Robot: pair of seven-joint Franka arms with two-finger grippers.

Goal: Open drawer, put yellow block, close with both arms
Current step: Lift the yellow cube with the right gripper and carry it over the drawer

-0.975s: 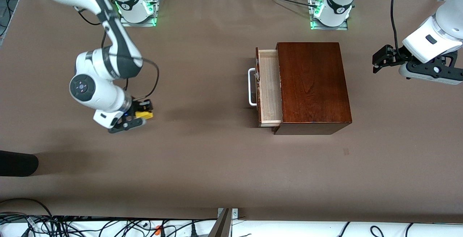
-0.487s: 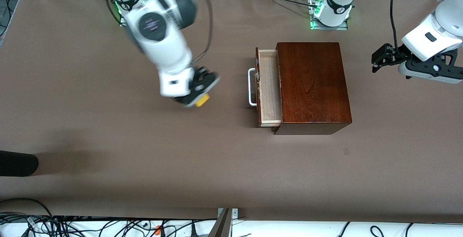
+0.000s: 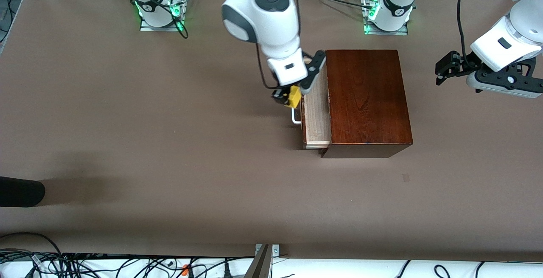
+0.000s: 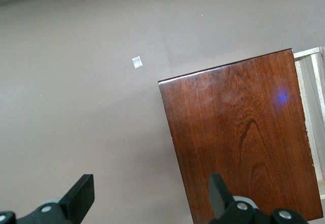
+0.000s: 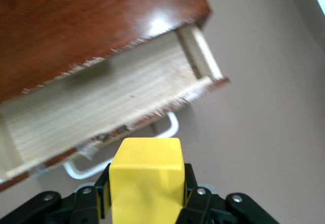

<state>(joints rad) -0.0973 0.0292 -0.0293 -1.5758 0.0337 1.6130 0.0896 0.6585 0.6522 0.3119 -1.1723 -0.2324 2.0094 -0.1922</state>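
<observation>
While clamped between right gripper's (image 3: 289,98) black fingers, small bright yellow block (image 3: 293,96) hangs over white U-shaped handle (image 3: 295,116) of pulled-out pale-wood drawer (image 3: 317,116). Left gripper (image 3: 442,71) waits spread apart, off dark glossy wooden box (image 3: 367,99).

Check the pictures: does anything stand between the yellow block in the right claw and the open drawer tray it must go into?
Nothing visible does. The right claw holds the yellow block over the white handle, beside the drawer, whose tray lies open and bare.
</observation>
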